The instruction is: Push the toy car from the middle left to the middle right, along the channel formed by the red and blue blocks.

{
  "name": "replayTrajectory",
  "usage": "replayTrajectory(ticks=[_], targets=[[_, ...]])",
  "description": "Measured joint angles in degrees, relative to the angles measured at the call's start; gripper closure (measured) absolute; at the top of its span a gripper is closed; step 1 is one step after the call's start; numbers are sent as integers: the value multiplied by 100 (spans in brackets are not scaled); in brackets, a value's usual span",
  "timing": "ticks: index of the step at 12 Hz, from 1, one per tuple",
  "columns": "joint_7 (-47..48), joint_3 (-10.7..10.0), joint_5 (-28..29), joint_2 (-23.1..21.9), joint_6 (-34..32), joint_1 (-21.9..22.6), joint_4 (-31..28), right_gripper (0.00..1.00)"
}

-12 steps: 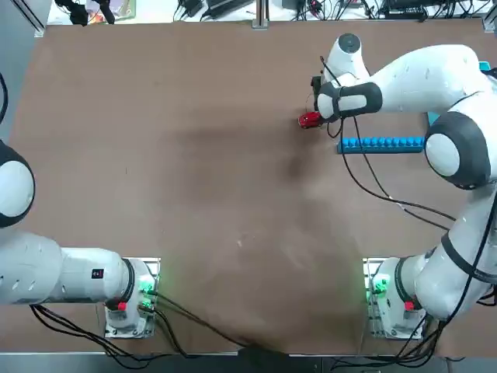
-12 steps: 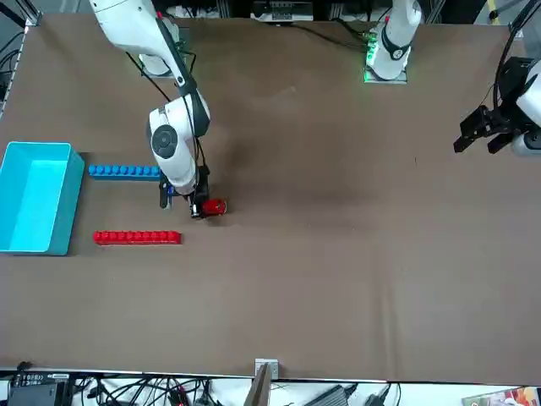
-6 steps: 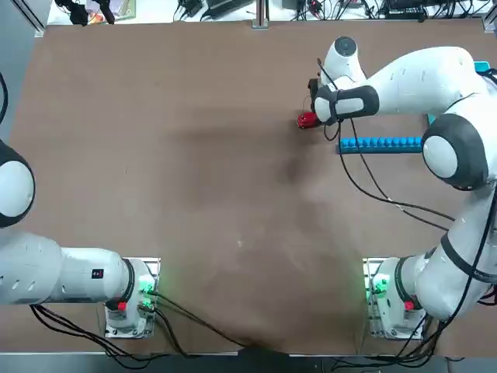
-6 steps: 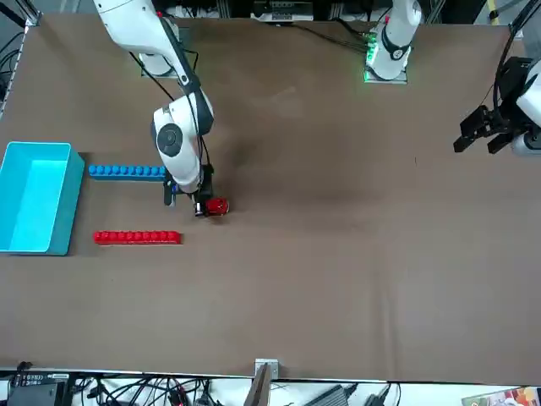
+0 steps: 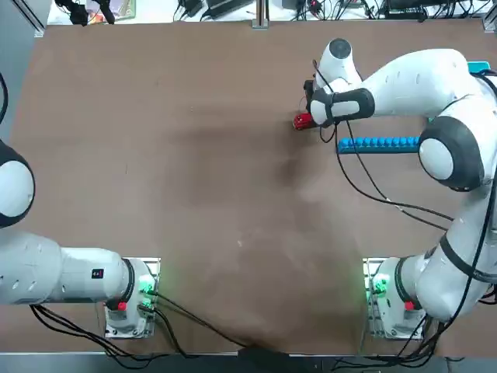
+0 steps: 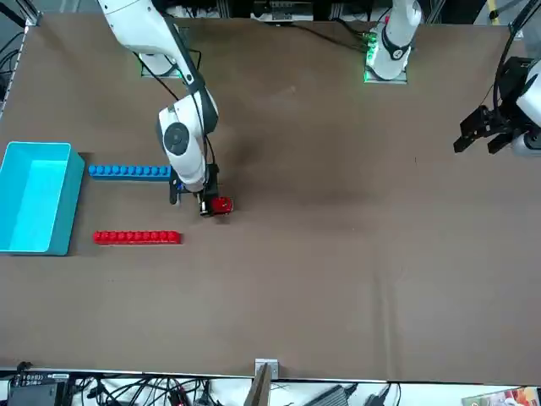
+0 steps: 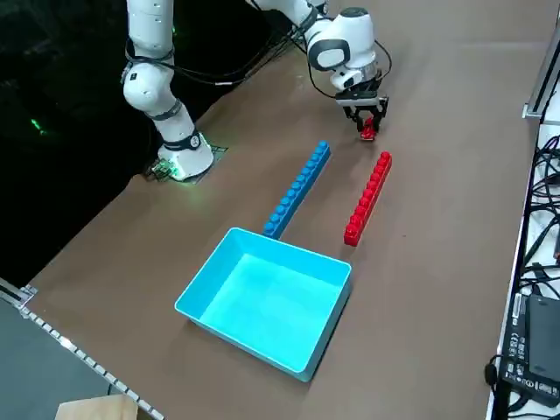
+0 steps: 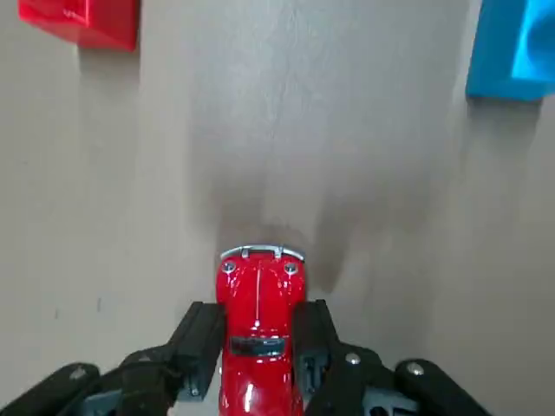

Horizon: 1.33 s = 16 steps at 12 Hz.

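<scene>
Clamped on the middle of the tiny red toy car with dark windows and a rounded body (image 8: 258, 325), the right arm's black two-finger gripper (image 8: 256, 340) had one pad against each flank, while the bonnet stuck out ahead of the fingertips toward the mouth of the channel (image 8: 303, 104), the strip of bare brown tabletop (image 5: 155, 155) between the two bars. Relative to the long bright blue studded brick bar (image 5: 380, 143), the car (image 5: 302, 120) sat just off that bar's end farthest from the light-blue open plastic bin (image 6: 34, 196), slightly to the side of the long red studded brick bar (image 6: 137, 238) and not yet between the two bars (image 7: 367, 129). Judged from its small size, the car was probably light and stiff, with a glossy, likely slippery shell and free-rolling wheels, so it would move at a gentle nudge and could yaw or roll away if pressed off-centre. The low, flat flanks beside the windscreen, where the pads already sat, looked the surest place to hold; a push would be best squarely on the tail, keeping the nose aimed midway between the blue bar (image 7: 299, 187) and the red one (image 7: 367, 198)
</scene>
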Motion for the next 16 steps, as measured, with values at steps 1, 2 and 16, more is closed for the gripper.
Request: replayTrajectory(ticks=[1,2,16], targets=[[37,0,0,17,0,34,28,51],[70,1,0,33,-1,58,51,51],[886,2,0,177,-47,257,261,51]])
